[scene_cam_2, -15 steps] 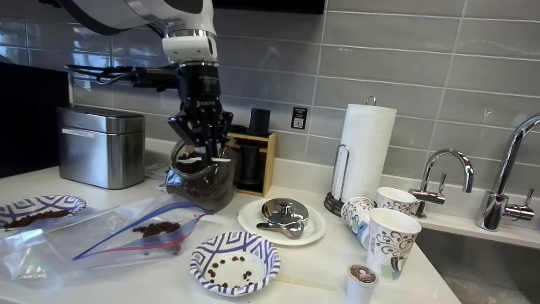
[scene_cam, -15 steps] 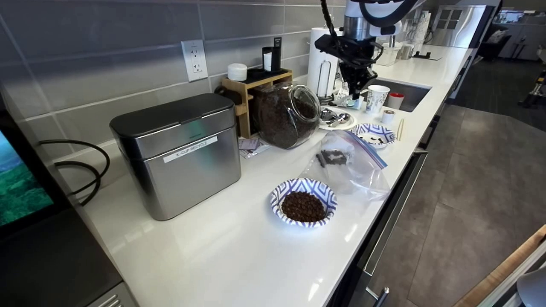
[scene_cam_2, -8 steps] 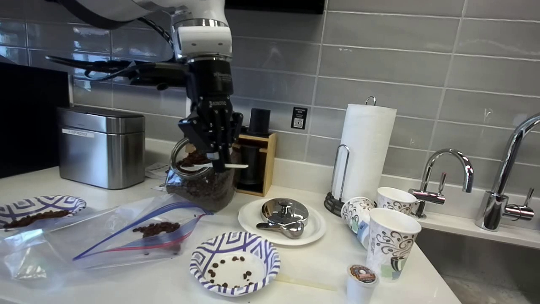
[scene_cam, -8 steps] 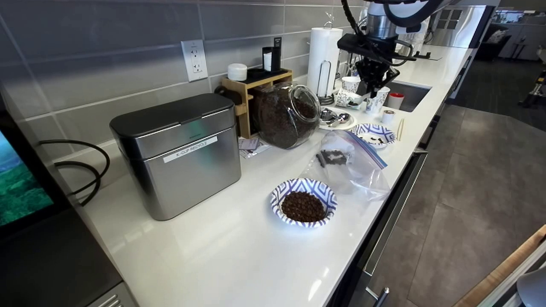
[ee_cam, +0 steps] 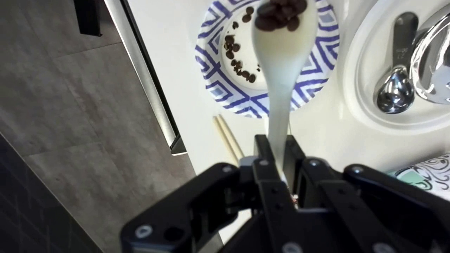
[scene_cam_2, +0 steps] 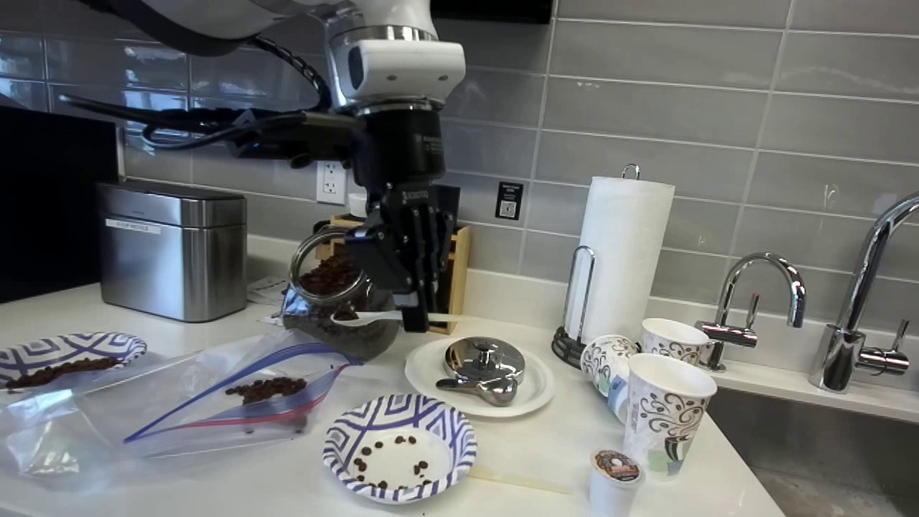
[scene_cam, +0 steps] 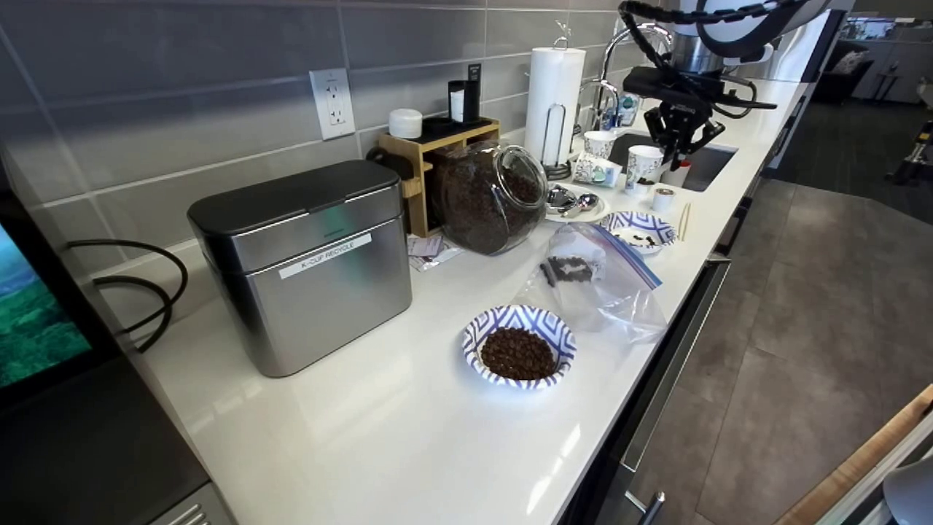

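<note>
My gripper (ee_cam: 275, 141) is shut on the handle of a white spoon (ee_cam: 279, 80). Several dark coffee beans (ee_cam: 279, 15) rest in the spoon's bowl. In the wrist view the spoon's head overlaps a blue-patterned paper bowl (ee_cam: 242, 96) with scattered beans on its bottom. In an exterior view the gripper (scene_cam_2: 414, 316) hangs above the counter, behind that paper bowl (scene_cam_2: 395, 409), with the spoon (scene_cam_2: 366, 317) about level and pointing left. Behind the spoon lies a tilted glass jar (scene_cam_2: 337, 334) of beans. From the opposite side the gripper (scene_cam: 676, 162) appears near the paper cups.
An open zip bag (scene_cam_2: 172, 409) with some beans lies by the bowl. A white plate (scene_cam_2: 423, 373) holds a metal lid and scoop. Paper cups (scene_cam_2: 668, 409), a coffee pod (scene_cam_2: 615, 488), a paper towel roll (scene_cam_2: 624, 251) and chopsticks (ee_cam: 228, 137) are around. Another bowl (scene_cam: 481, 321) is bean-filled.
The gripper has moved with the spoon, rightward in both exterior views and lower in the view facing the sink taps. The spoon stays in the grip; the counter objects look unmoved.
</note>
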### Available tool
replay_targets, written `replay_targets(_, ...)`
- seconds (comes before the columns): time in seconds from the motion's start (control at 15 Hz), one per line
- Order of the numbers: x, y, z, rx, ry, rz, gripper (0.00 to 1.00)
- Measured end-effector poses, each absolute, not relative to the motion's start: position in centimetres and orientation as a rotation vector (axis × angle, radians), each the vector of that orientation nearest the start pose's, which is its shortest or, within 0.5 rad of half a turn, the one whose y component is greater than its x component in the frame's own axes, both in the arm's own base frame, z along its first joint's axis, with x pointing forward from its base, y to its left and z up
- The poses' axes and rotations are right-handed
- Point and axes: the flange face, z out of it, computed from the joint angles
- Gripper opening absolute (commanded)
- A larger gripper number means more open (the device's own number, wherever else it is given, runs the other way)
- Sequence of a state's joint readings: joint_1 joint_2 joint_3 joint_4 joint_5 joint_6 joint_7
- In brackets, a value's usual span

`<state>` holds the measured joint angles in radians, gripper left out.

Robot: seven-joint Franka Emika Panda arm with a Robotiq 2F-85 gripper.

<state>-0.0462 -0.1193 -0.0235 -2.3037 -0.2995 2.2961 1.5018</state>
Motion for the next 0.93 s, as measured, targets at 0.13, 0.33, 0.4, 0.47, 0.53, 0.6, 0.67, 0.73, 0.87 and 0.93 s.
replay_targets(0.13, 50.3, -5.1, 40.7, -2.481, 2.075, -0.400, 0.03)
replay_targets(0.33, 50.3, -5.5, 40.7, -2.509, 2.098, -0.480, 0.03)
replay_targets(0.4, 50.3, -5.5, 40.7, -2.520, 2.110, -0.516, 0.03)
replay_targets(0.47, 50.4, -5.4, 40.7, -2.533, 2.123, -0.554, 0.03)
replay_targets(0.53, 50.4, -5.2, 40.8, -2.547, 2.140, -0.595, 0.03)
replay_targets(0.6, 50.5, -5.0, 40.9, -2.562, 2.156, -0.640, 0.03)
replay_targets(0.67, 50.5, -4.8, 41.0, -2.577, 2.169, -0.682, 0.03)
replay_targets(0.73, 50.6, -4.5, 41.1, -2.596, 2.179, -0.724, 0.03)
replay_targets(0.87, 50.7, -4.0, 41.2, -2.632, 2.194, -0.794, 0.03)
replay_targets(0.93, 50.7, -3.7, 41.2, -2.648, 2.198, -0.824, 0.03)
